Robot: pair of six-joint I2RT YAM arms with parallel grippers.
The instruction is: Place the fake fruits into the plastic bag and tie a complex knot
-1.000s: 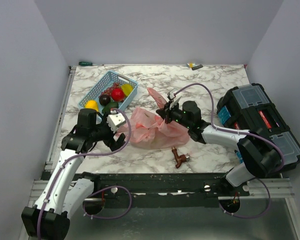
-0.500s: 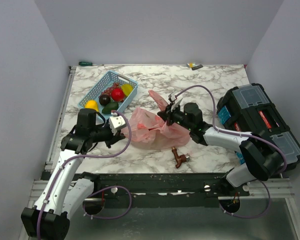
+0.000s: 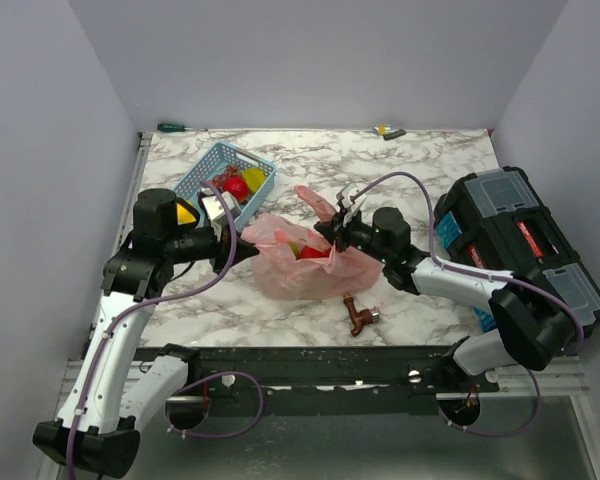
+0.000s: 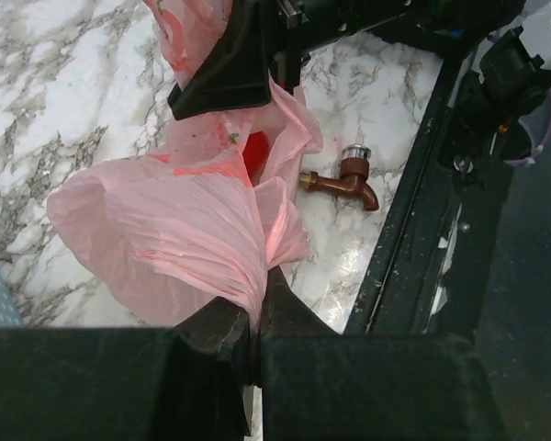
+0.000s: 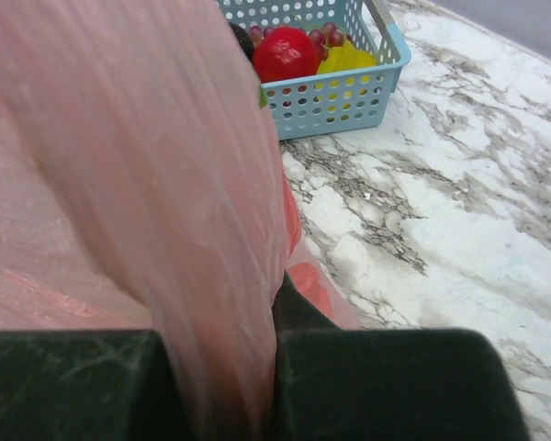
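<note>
The left arm (image 3: 113,327) and right arm (image 3: 450,283) have white shells, bulky black joints and black jaws; a thin purple cable (image 3: 398,177) loops along each.

Thin crinkly translucent plastic bag (image 4: 165,230), glossy fake fruits (image 5: 285,53), smooth marble-look table (image 5: 441,211)

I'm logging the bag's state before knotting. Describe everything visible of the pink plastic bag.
The plastic bag is thin, translucent pink film, crinkled and bunched, resting on the marble table. The left tool is shut on its left edge and the right tool on its right edge, stretching it between them. A red fruit shows through near the middle. Nothing is tied yet.
</note>
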